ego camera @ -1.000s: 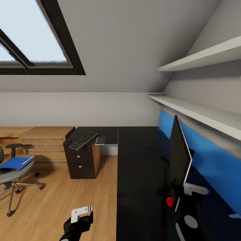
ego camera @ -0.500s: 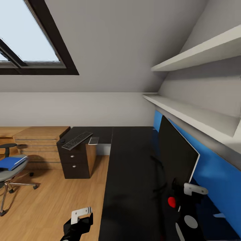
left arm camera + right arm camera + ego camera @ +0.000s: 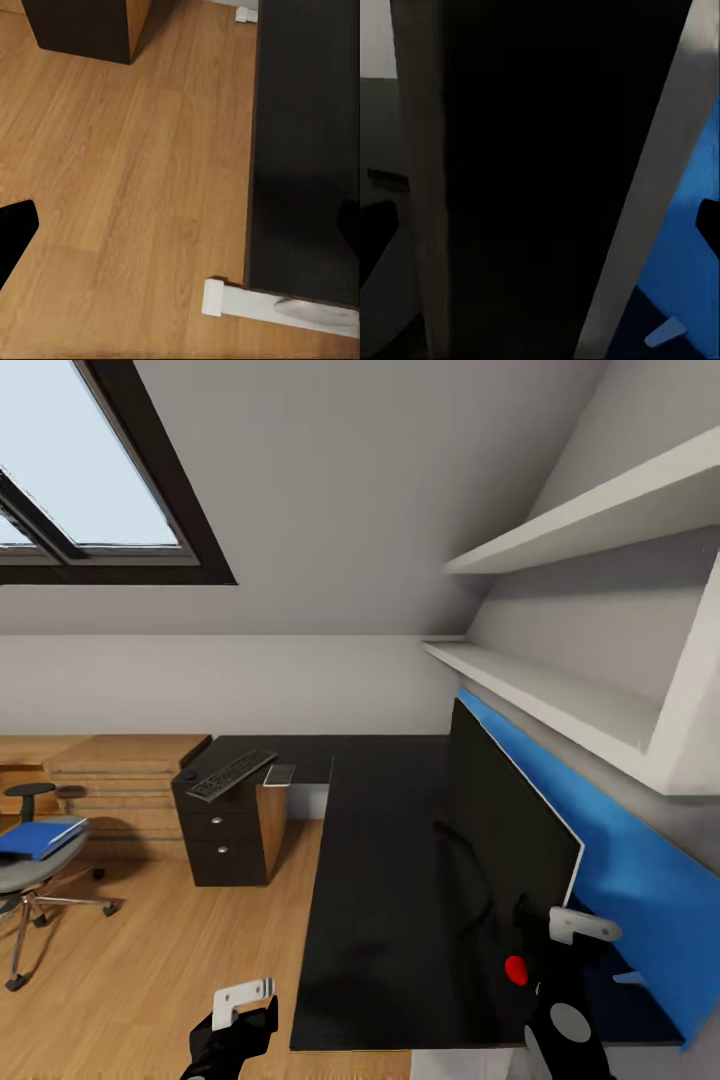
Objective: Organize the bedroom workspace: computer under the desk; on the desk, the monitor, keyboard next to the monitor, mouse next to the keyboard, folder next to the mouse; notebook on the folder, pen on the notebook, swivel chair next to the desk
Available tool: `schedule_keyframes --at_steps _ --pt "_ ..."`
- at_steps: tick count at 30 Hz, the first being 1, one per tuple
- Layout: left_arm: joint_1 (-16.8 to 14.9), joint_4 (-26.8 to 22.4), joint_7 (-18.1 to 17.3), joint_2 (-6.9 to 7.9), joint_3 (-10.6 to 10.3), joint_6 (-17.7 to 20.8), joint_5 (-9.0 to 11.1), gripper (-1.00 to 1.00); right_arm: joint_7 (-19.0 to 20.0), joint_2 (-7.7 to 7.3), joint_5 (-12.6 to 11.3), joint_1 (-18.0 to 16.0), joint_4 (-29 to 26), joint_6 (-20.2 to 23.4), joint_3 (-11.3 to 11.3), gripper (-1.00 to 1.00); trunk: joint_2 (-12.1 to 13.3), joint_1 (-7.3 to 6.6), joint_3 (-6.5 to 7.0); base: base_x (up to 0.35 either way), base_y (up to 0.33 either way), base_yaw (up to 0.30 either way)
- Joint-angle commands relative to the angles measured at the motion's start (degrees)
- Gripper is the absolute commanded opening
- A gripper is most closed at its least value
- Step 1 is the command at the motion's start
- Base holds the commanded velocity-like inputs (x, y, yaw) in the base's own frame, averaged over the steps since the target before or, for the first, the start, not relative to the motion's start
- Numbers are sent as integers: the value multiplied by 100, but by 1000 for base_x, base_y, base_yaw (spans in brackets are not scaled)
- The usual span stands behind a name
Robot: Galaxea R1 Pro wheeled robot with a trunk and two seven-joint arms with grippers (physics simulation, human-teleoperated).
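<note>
The monitor (image 3: 505, 840) stands tilted over the right part of the black desk (image 3: 385, 880), its red dot (image 3: 516, 969) at the lower corner. My right gripper (image 3: 562, 952) is open at that corner, and the dark panel (image 3: 532, 187) sits between its fingers. My left gripper (image 3: 240, 1015) hangs open over the floor beside the desk edge (image 3: 300, 150), holding nothing. On the desk's far wing lie the keyboard (image 3: 232, 774), the small mouse (image 3: 187, 775) and the grey notebook (image 3: 280, 774). The blue folder (image 3: 40, 836) rests on the swivel chair (image 3: 30, 875) at far left.
A light wooden chest (image 3: 125, 780) stands beside the black drawer unit (image 3: 220, 840). White shelves (image 3: 540, 695) and a blue wall panel (image 3: 620, 860) run along the right wall behind the monitor. A white desk foot (image 3: 262, 304) sits on the wooden floor (image 3: 135, 187).
The camera has shifted, so the desk's near end now shows. The monitor has swung with my right gripper, from nearly edge-on to showing more of its screen face.
</note>
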Motion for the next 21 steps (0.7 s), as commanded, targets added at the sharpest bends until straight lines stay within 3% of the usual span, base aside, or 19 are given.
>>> schedule_keyframes --at_steps 1,5,21 --pt "-3 -12 45 5 -12 14 42 100 -33 -1 50 -4 -4 47 6 100 -8 -2 -8 -314 -81 0" --pt "-3 -12 44 5 -11 14 47 100 -37 -3 50 -4 -10 39 11 100 -8 -2 -8 -217 -135 0" --pt "-3 -12 36 5 -4 14 50 100 -30 -3 58 -4 -8 46 15 100 -8 -2 -8 -7 -31 0"
